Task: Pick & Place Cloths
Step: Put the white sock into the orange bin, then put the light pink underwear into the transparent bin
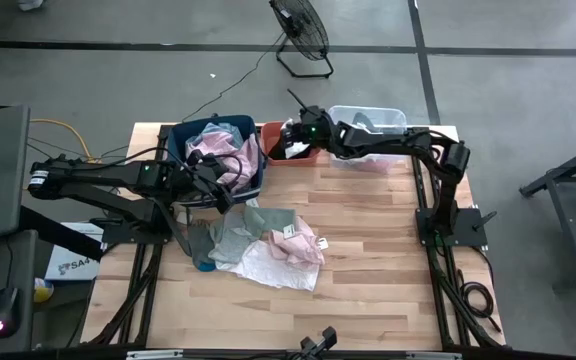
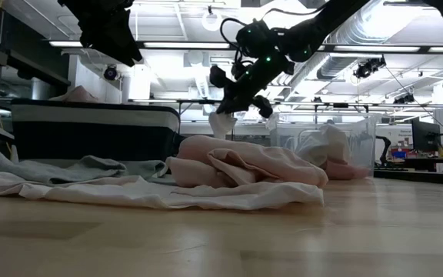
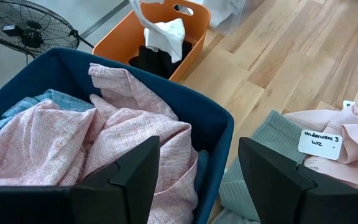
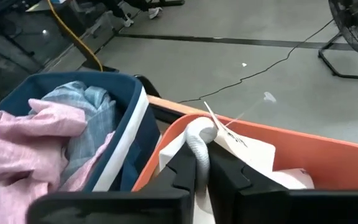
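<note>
Nearest the low camera: bare table (image 2: 298, 238), then a white cloth (image 2: 152, 192) spread flat, a coral cloth (image 2: 244, 165) bunched on top, a grey-green cloth (image 2: 91, 168) behind at left

Same pile from above: white cloth (image 1: 283, 268), coral cloth (image 1: 296, 240), grey-green cloth (image 1: 236, 232) mid-table, a blue scrap (image 1: 204, 264) peeking out at the pile's left edge, too little showing to name

Paper tag (image 3: 319, 142) on the coral cloth (image 3: 347, 146), handwriting only partly legible

Blue bin (image 1: 183, 140) at the back left, stuffed with a pale pink cloth (image 1: 218, 150) over a plaid one (image 4: 82, 106), plaid mostly buried

Left gripper (image 1: 220, 190) just beside the blue bin's near wall, fingers (image 3: 126, 180) spread apart, nothing between them

Right gripper (image 1: 290, 135) over the orange bin (image 4: 278, 140), fingers (image 4: 185, 171) pressed together, pinching a small white cloth (image 4: 201, 140) that hangs down into the bin; seen again as a pale wad (image 2: 223, 123) under the gripper (image 2: 241, 104)

Inside the orange bin (image 3: 123, 43): something black (image 3: 154, 61) under the hanging white piece (image 3: 166, 34), shape unclear

Clear bin (image 1: 368, 125) at the back right, half covered by the right arm, holding pale fabric (image 2: 325, 146) blurred through its wall

Fan (image 1: 303, 30) on the floor beyond, cut off at the frame's edge
</note>
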